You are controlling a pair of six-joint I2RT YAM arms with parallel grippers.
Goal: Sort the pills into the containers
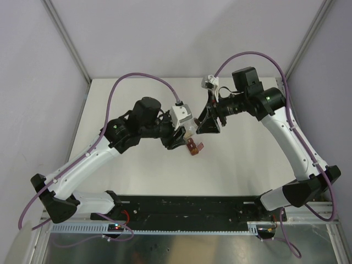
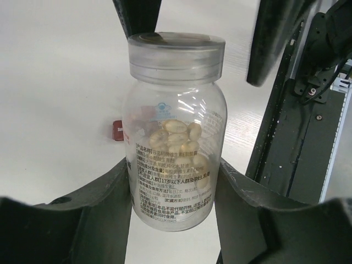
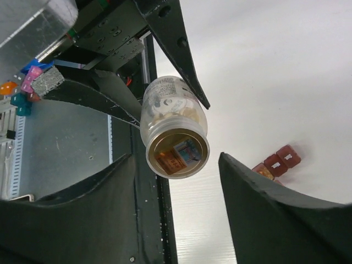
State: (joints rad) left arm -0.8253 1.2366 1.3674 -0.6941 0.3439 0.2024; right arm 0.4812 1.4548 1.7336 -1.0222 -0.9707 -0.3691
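Pills [image 2: 176, 137] sit as a pale tan heap inside a clear bottle [image 2: 175, 99], and some more can be seen in one end compartment of the containers [image 3: 275, 163]. Your left fingers [image 2: 104, 203] are clamped on the lower part of that bottle, one on each side of its printed label, holding it up off the table [image 2: 55, 82]. From the left wrist you see the bottle with its clear lid [image 2: 176, 55] on and pointing away from the camera. From the right wrist you look straight at that lid end. Your right fingers [image 3: 264, 198] stand spread to either side of the lid with a clear gap on both sides, so they are open and touch nothing. The containers are a short dark red strip of square compartments lying flat on the table, just beside and below the bottle; in the top view the strip lies just on the near side of the two wrists. Whether its compartments are open you cannot tell from these views.
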